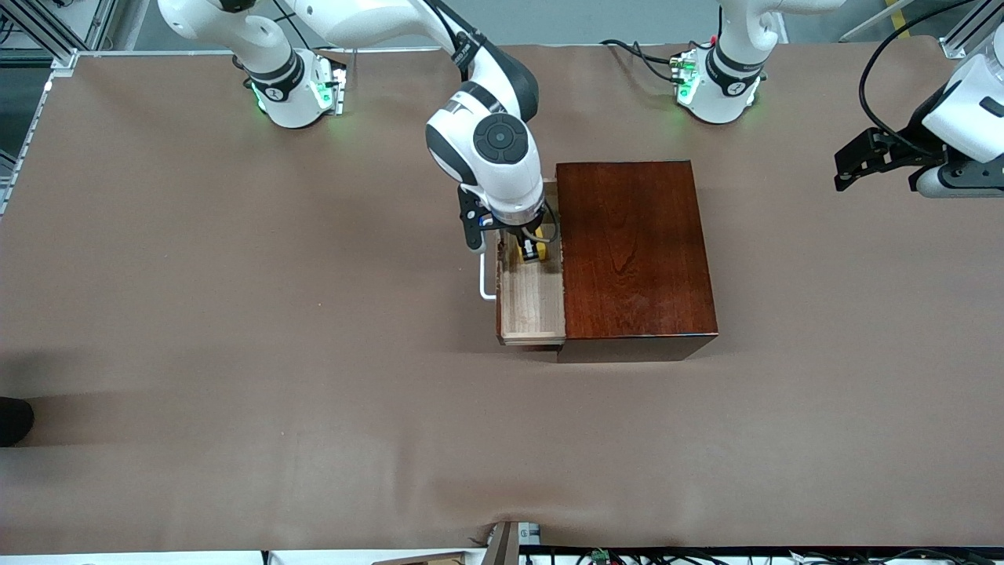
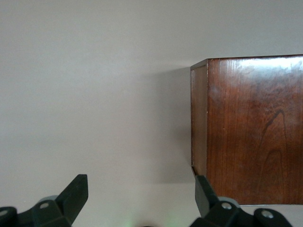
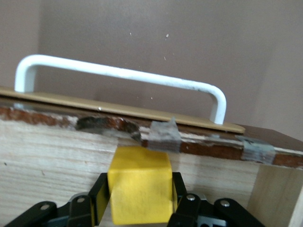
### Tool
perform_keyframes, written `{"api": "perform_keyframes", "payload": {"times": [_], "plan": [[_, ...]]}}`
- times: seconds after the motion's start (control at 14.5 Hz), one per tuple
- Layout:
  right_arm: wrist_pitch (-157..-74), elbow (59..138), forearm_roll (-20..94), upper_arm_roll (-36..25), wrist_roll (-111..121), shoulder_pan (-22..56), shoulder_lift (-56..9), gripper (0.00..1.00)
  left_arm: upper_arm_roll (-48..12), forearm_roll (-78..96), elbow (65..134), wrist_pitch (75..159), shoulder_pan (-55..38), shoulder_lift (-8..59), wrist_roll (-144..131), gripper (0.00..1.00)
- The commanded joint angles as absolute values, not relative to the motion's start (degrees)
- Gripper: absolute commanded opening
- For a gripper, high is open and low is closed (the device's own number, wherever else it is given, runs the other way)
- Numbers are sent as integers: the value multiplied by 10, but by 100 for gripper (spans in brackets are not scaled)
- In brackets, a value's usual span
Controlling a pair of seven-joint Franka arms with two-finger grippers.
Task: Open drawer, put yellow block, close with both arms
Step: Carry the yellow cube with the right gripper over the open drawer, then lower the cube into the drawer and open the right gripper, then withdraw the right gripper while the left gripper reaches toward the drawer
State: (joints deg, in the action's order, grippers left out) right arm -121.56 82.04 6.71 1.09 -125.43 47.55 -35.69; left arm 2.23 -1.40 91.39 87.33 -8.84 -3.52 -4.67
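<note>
The drawer (image 1: 533, 306) stands pulled out of the dark reddish-brown box (image 1: 635, 251) toward the right arm's end, its white bar handle (image 1: 486, 282) on the front. My right gripper (image 1: 530, 247) reaches down into the tray, opening around the yellow block (image 1: 525, 251). In the right wrist view the yellow block (image 3: 139, 182) sits between the black fingers (image 3: 102, 194), low in the drawer and close to its front wall (image 3: 57, 151), with the handle (image 3: 118, 73) above. My left gripper (image 1: 878, 176) waits open over the table at the left arm's end, nothing between its fingers (image 2: 75, 191).
The box (image 2: 251, 127) shows from above in the left wrist view, a short way from the left gripper (image 2: 142, 194). Brown cloth covers the table. Cables and equipment lie along the table edge nearest the front camera (image 1: 510, 545). A dark object (image 1: 12, 420) sits at the right arm's end.
</note>
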Motion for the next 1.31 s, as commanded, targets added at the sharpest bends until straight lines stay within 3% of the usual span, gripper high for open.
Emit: {"api": "perform_keyframes", "payload": {"times": [0.0, 0.14, 0.69, 1.24], "plan": [[-1205, 805, 69, 11, -1264, 460, -348, 97, 5, -9, 918, 886, -77, -43, -48, 100], [-1153, 782, 59, 10, -1260, 458, -342, 100, -37, -8, 918, 886, -41, -43, -48, 100], [-1018, 672, 66, 15, -1231, 386, -333, 100, -45, -8, 919, 884, -47, -38, -51, 100], [-885, 671, 76, 17, -1011, 295, -257, 100, -83, -3, 907, 847, -58, -2, -75, 100]]}}
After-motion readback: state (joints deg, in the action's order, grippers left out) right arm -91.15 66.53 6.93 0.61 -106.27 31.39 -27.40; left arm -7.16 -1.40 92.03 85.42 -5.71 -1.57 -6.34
